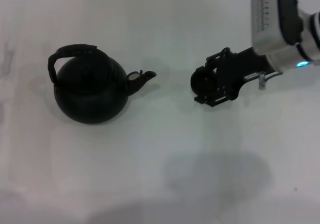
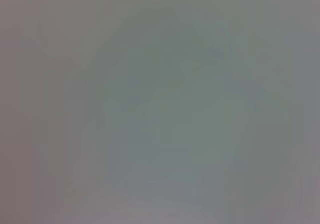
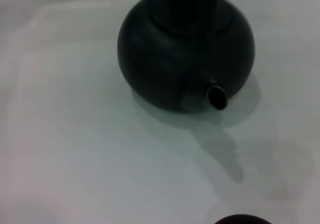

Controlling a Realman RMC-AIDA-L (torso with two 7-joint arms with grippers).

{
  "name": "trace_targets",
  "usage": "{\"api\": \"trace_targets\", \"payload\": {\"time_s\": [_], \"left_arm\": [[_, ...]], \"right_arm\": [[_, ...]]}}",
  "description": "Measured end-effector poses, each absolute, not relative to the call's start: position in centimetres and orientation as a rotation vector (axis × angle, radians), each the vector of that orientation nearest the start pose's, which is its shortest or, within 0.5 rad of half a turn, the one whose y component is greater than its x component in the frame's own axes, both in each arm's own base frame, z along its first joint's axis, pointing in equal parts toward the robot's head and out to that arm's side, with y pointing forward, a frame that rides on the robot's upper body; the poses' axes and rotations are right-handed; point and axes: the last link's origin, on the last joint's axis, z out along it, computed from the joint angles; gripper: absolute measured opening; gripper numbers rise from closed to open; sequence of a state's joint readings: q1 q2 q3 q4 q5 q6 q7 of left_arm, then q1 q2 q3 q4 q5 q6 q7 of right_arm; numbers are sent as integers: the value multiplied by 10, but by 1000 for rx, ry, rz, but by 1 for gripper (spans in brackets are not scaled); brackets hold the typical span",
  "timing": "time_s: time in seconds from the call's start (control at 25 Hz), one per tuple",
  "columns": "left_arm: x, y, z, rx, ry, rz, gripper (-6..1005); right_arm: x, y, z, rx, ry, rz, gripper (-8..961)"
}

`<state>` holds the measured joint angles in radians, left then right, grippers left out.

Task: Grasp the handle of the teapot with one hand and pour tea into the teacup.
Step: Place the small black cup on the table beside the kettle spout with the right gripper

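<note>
The matte-black teapot point(image 1: 90, 91) stands on the white table at the left, its spout point(image 1: 142, 79) pointing right. Its arched black handle point(image 1: 70, 54) spans the top. In the right wrist view the teapot point(image 3: 185, 54) faces the camera with its spout point(image 3: 216, 96) forward. My right gripper point(image 1: 204, 80) reaches in from the right. It is closed on the small dark teacup point(image 1: 202, 81), a short way right of the spout. The cup's rim shows in the right wrist view point(image 3: 242, 219). My left gripper is out of view, and the left wrist view shows only a blank grey surface.
The white table point(image 1: 160, 149) extends in front of the teapot and cup, with a faint shadow of my arm point(image 1: 215, 176) on it. My right arm's silver link point(image 1: 280, 19) enters from the upper right.
</note>
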<state>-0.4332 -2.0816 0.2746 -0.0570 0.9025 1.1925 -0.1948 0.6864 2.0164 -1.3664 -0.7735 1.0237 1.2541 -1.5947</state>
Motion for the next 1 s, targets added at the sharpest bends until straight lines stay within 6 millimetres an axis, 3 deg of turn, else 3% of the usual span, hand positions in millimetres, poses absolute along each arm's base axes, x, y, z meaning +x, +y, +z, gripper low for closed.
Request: {"api": "trace_targets", "payload": {"time_s": [0.52, 1.0], "left_arm": [[-377, 311, 16, -1339, -691, -616, 831], [-377, 311, 16, -1339, -693, -618, 833]], "right_arm": [[220, 367, -62, -3005, 151, -65, 725], [233, 366, -72, -2981, 205, -120, 725]]}}
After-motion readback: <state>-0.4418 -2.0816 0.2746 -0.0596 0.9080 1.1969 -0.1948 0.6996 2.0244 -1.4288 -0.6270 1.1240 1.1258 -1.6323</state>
